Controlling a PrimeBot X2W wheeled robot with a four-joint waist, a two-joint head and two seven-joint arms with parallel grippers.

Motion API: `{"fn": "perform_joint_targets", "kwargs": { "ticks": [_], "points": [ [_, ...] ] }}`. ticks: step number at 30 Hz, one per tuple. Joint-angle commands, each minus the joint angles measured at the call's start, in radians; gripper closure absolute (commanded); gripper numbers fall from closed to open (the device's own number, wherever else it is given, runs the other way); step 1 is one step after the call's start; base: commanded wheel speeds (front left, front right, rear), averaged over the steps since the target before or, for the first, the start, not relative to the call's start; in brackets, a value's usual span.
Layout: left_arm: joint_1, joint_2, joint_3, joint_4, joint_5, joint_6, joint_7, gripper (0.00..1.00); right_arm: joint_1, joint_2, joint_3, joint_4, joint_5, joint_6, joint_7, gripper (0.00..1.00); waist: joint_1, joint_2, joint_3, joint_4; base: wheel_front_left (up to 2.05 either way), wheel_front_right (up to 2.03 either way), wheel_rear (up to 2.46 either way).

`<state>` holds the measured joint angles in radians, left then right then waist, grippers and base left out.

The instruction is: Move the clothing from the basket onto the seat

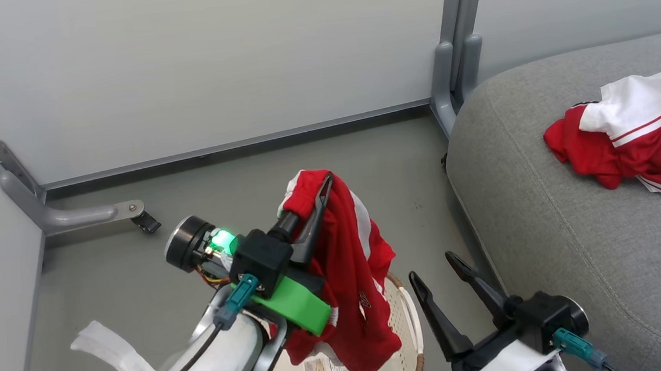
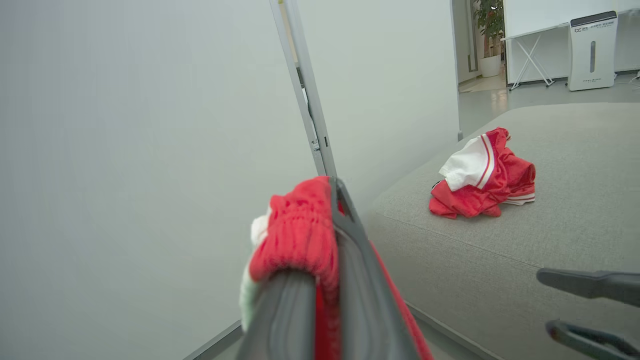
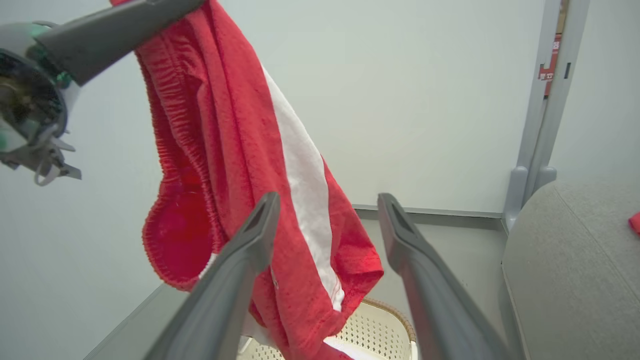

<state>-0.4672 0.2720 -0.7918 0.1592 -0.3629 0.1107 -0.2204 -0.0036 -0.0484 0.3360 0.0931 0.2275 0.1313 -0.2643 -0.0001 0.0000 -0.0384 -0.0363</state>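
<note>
Red fabric with a white panel: one garment [image 1: 350, 254] hangs above the basket [image 1: 404, 314], pinched at its gathered waistband by the left hand [image 1: 315, 197], whose fingers are closed tight on the cloth. Its lower hem dangles just over the basket's mouth. The basket's bottom, with its paper label, appears otherwise bare as far as can be seen past the cloth. The other garment [image 1: 630, 141] lies crumpled on the seat [image 1: 544, 240], well back from the near edge. Assessment: the lift of the last piece is done, and the carry to the seat is the step in hand. The next move calls for bringing the garment and the open right hand together, so that the right hand closes on the cloth before the left lets go. The right hand [image 1: 431, 266] is spread wide and holds nothing. It stands between basket and seat, ready to take the cloth. Room: there is ample bare cushion on the near side of the other garment. The floor [image 1: 248, 179] to the left runs open up to the grey panels [image 1: 212, 71]. The post [image 1: 455, 54] at the seat's far corner lies off the route.
</note>
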Motion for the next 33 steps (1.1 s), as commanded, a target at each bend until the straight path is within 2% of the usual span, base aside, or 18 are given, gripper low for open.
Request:
{"fn": "perform_joint_targets", "kwargs": {
  "ticks": [1,9,17,24,25,26,27,33],
  "points": [
    [-0.022,-0.004,-0.006,-0.016,-0.002,-0.007,0.007,1.0,-0.021,-0.004,0.013,-0.011,0.002,-0.001,0.0,0.0,0.0001,0.0,0.0,0.002,0.0,0.0,0.0],
    [-0.046,-0.05,-0.065,-0.087,0.004,-0.034,0.051,1.0,-0.108,-0.004,0.12,-0.019,0.031,-0.001,0.0,0.0,0.0001,0.0,0.006,0.012,0.0,0.0,0.0],
    [-0.063,-0.089,-0.117,-0.146,0.003,-0.059,0.076,1.0,-0.126,-0.004,0.089,0.083,-0.017,-0.001,0.0,0.0,0.0001,0.0,0.009,0.027,0.0,0.0,0.0],
    [-0.069,-0.089,-0.133,-0.182,-0.001,-0.06,0.097,1.0,-0.119,-0.003,0.076,0.158,-0.009,-0.001,0.0,0.0,0.0001,0.0,0.012,0.034,0.0,0.0,0.0],
    [-0.069,-0.087,-0.134,-0.185,-0.002,-0.061,0.1,1.0,-0.122,-0.003,0.079,0.164,-0.009,-0.001,0.0,0.03,0.0001,0.0,0.012,0.034,0.0,0.0,0.0],
    [-0.068,-0.085,-0.135,-0.185,-0.003,-0.062,0.102,1.0,-0.125,-0.003,0.084,0.167,-0.008,-0.001,0.0,0.59,0.0001,0.0,0.012,0.034,0.0,0.0,0.0],
    [-0.065,-0.082,-0.135,-0.185,-0.005,-0.063,0.105,1.0,-0.127,-0.003,0.093,0.172,-0.001,-0.001,0.0,1.0,0.0001,0.0,0.013,0.035,0.0,0.0,0.0],
    [-0.037,-0.075,-0.132,-0.166,-0.024,-0.05,0.106,1.0,-0.13,-0.003,0.101,0.173,0.035,-0.001,0.0,1.0,0.0001,0.0,0.016,0.037,0.0,0.0,0.0]
  ]
}}
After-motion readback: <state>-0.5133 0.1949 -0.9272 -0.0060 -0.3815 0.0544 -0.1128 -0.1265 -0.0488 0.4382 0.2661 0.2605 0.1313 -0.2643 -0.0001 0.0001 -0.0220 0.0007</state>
